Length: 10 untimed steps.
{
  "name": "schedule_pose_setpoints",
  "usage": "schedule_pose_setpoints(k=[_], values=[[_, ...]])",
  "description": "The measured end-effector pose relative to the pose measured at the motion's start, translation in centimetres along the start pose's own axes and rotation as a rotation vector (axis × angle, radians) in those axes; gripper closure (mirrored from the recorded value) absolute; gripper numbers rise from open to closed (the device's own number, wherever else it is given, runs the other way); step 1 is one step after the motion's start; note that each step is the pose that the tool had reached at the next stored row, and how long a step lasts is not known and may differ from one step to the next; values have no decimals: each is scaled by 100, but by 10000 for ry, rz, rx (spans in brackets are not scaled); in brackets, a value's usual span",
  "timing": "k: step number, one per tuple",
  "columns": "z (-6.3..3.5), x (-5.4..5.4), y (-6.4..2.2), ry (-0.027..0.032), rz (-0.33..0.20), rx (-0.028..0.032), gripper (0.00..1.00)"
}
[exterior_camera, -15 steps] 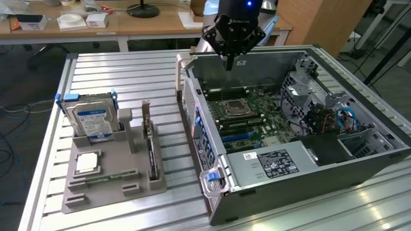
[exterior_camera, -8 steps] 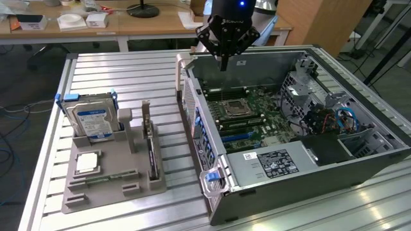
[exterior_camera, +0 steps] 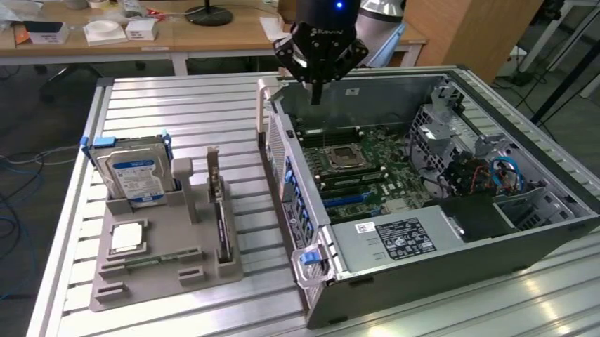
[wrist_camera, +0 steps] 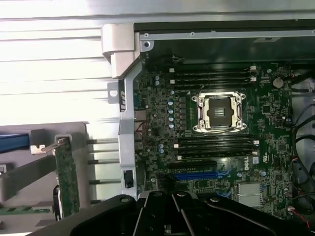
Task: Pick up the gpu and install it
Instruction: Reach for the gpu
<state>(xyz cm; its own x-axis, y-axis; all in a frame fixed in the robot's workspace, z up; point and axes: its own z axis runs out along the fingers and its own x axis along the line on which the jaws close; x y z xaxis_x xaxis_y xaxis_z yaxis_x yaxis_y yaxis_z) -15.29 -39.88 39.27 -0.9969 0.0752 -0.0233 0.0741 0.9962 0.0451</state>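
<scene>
The gpu (exterior_camera: 219,210) stands on edge in a slot of the grey holder (exterior_camera: 159,270), its silver bracket at the far end. In the wrist view the gpu (wrist_camera: 66,179) shows as a green-brown board beside the case's rear wall. My gripper (exterior_camera: 316,95) hangs over the far end of the open computer case (exterior_camera: 525,235), well off to the exterior view's right of the card. Its fingers are shut with nothing between them. The motherboard (wrist_camera: 221,147) lies below, with a blue slot (wrist_camera: 197,175) near the black gripper body (wrist_camera: 172,214).
A silver hard drive (exterior_camera: 137,172) with a blue-white label stands at the holder's far end, and a square chip (exterior_camera: 126,237) lies flat in it. The case holds a bare CPU socket (exterior_camera: 339,156), memory sticks, cables (exterior_camera: 506,172) and a power supply (exterior_camera: 403,239). A wooden desk stands behind.
</scene>
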Motion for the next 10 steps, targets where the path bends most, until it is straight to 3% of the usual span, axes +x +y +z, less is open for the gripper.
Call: schedule_pose_setpoints(k=[10], values=[[-3,283,-21,0,1,0,89]])
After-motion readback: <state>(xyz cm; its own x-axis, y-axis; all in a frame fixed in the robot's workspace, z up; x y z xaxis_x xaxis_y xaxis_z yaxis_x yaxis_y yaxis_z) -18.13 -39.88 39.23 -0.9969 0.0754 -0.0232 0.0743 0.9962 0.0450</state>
